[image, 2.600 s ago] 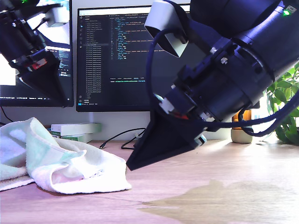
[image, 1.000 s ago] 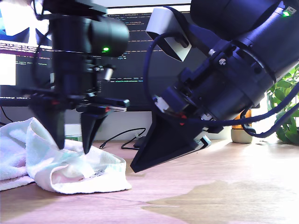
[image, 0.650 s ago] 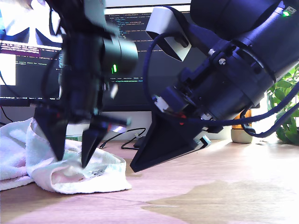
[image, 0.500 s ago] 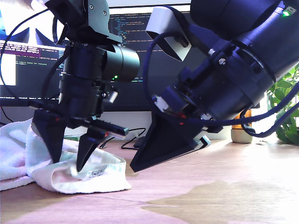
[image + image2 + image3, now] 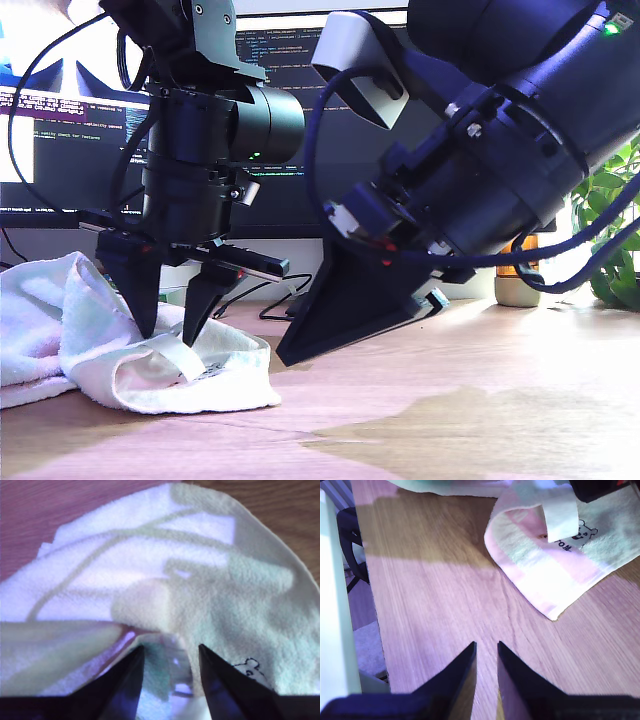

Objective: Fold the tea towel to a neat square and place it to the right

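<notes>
The soft white terry-cloth tea towel [image 5: 130, 365] is seen lying crumpled on the light brown wooden tabletop [image 5: 470, 400], toward eight o'clock in the exterior view, in front of the dark monitor [image 5: 290, 150]. A small dark bear-shaped printed mark [image 5: 248, 669] is shown near one edge of it. My first gripper [image 5: 172, 335] is held over the towel with its black pointed fingers [image 5: 140, 290] pressed into the cloth; a fold of towel is pinched between the narrowly parted fingers in the first wrist view, and a strip is seen curling beneath them. My second gripper [image 5: 486, 652] is held above bare wood, just beside the towel's hem at about three o'clock of it in the exterior view; its fingers are nearly closed, a thin gap left between them, with nothing gripped.
</notes>
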